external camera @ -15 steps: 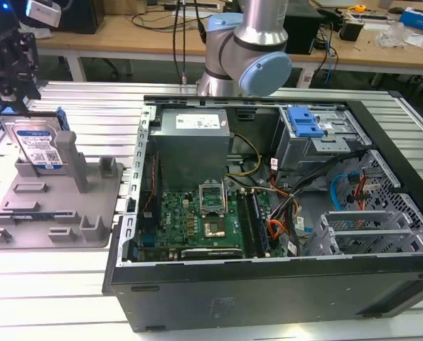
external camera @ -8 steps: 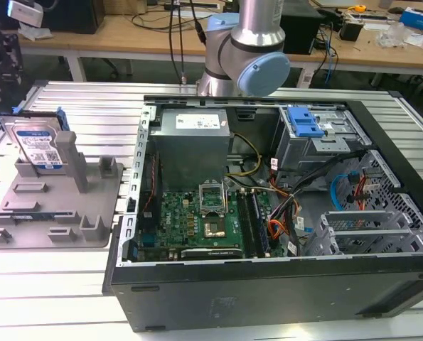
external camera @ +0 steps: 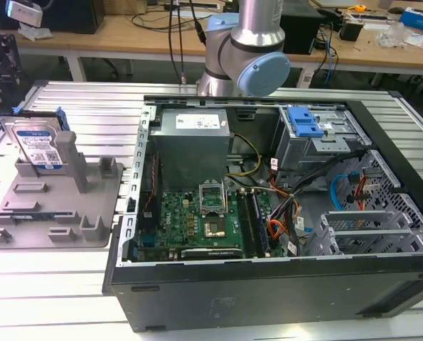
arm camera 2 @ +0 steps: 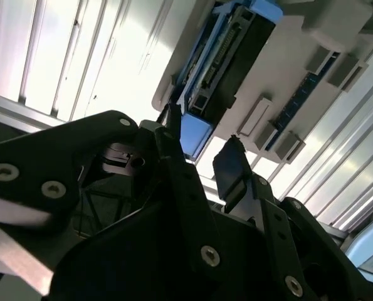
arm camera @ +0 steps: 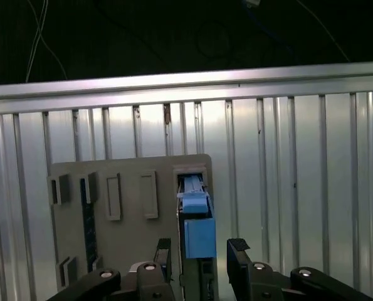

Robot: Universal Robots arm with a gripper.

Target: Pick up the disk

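The disk stands on edge in the grey slotted holder in the exterior view, to the exterior view's left of the open computer case. I can see the arm rising behind that case.

In the second wrist view, my gripper sits over the disk's end. Its fingers are apart, and the blue side rail lies between them. I can't tell here whether either finger touches it.

In the first wrist view, the blue rail end again lies between the spread fingers, with a clear gap on each side, so nothing is clamped. The holder spreads out beyond the fingers on the slatted metal table.
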